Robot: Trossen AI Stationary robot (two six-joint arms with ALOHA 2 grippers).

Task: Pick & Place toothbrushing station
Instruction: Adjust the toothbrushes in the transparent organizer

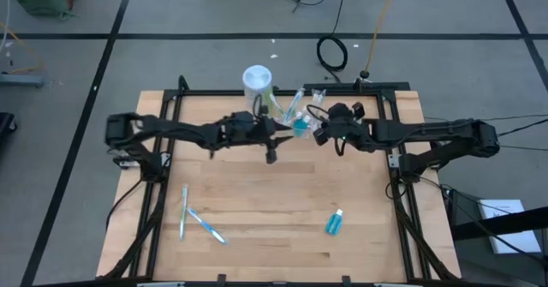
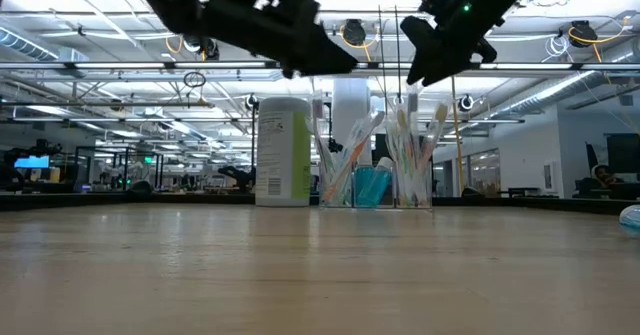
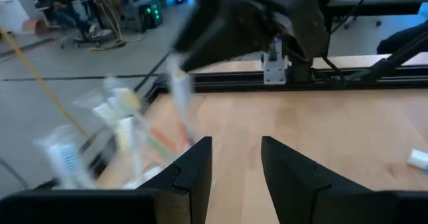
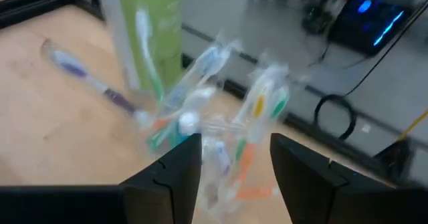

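Right tool (image 1: 318,126) open above cup (image 1: 315,98), toothbrushes (image 2: 345,165) inside

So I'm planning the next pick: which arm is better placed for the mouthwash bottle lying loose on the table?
Probably the right: the mouthwash bottle lies on the right pincer's side, while the left pincer hangs farther across.

From overhead I look straight down on the whole worktop (image 1: 257,218) and both arms. My low camera sits at worktop level, facing across into the room. Each wrist camera looks forward past its own tool, close above the wood. All four share the cluster of wrapped toothbrushes (image 2: 400,160) at the worktop's far edge.
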